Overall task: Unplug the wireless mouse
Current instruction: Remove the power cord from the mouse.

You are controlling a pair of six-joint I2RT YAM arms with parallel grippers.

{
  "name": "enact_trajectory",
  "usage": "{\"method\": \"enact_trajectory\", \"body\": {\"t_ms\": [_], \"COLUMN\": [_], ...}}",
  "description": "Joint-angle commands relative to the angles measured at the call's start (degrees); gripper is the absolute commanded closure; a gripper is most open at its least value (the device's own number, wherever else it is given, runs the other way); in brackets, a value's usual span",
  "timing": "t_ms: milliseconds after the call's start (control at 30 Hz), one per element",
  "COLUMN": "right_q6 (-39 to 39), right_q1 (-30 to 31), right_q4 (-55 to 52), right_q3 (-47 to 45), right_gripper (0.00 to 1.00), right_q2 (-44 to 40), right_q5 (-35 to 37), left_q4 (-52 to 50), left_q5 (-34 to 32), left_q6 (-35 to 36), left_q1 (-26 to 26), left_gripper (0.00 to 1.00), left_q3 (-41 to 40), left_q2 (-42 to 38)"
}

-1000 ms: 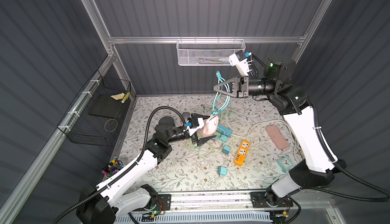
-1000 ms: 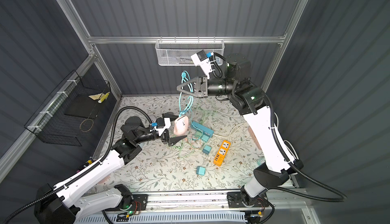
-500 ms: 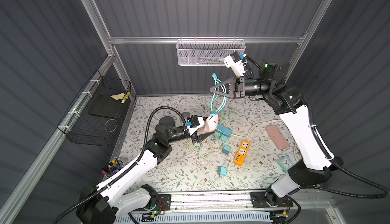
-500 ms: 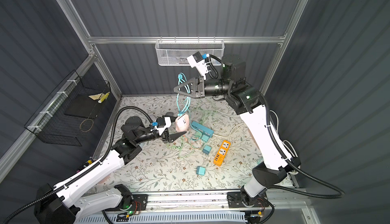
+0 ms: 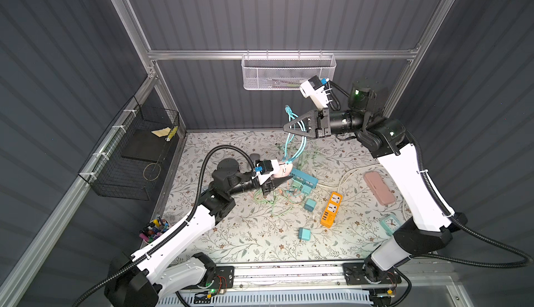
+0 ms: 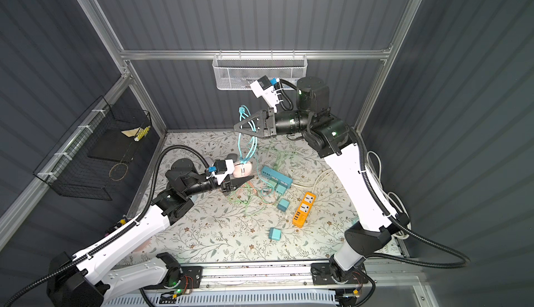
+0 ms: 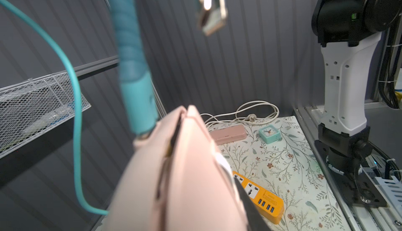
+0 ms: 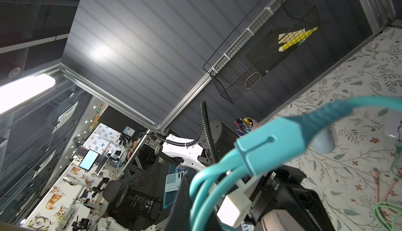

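Both top views show the pink wireless mouse (image 5: 281,171) (image 6: 242,170) held high above the floral mat, between the jaws of my left gripper (image 5: 284,179) (image 6: 245,179). In the left wrist view the mouse (image 7: 185,175) fills the lower frame with a black finger (image 7: 250,208) against its side. A teal plug (image 7: 139,101) sits in its front end. My right gripper (image 5: 289,127) (image 6: 238,127) is raised near the back wall, shut on a bundle of the teal cable (image 5: 291,143) (image 8: 272,145) that hangs down to the mouse.
On the mat lie a teal hub (image 5: 303,177), tangled green and pink cables (image 5: 277,201), two teal chargers (image 5: 309,204), an orange power strip (image 5: 331,208), a pink case (image 5: 378,187) and a teal clock (image 5: 390,223). A mesh basket (image 5: 289,72) hangs on the back wall and a wire basket (image 5: 135,152) on the left wall.
My left jaws have narrowed onto the pink mouse. The right gripper, still holding the teal cable, has shifted slightly leftward.
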Motion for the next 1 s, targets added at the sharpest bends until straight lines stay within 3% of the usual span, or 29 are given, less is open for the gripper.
{"method": "enact_trajectory", "body": {"t_ms": [0,133,367,500,700,967], "right_q6": [-4.07,-7.51,-0.91,-1.99,-7.0,-15.16], "right_q1": [-0.81,-4.18,-11.11,-13.69,-14.73,-14.97], "right_q4": [-3.37,-10.4,-8.39,-7.84,-9.82,-11.48], "right_q3": [3.07,9.92,23.83,20.45,12.96,1.63], "right_gripper": [1.0,1.0,1.0,1.0,1.0,1.0], "right_q2": [-0.05,1.46,5.91,3.18,-1.72,-12.22], "right_q5": [1.57,6.73,2.37,3.14,6.19,15.11], "left_q4": [-1.33,-2.57,-8.67,-14.66,-16.78,-24.14], "left_q5": [0.7,1.56,-0.19,-1.28,-1.68,-4.94], "left_q6": [0.82,1.39,7.36,11.2,11.21,8.98], "left_q1": [0.18,0.12,-0.4,-2.08,-4.2,-4.15], "left_gripper": [1.0,1.0,1.0,1.0,1.0,1.0], "left_q3": [1.88,2.33,2.5,3.81,4.67,5.71], "left_q2": [-0.34,1.16,6.82,10.79,14.93,14.25]}}
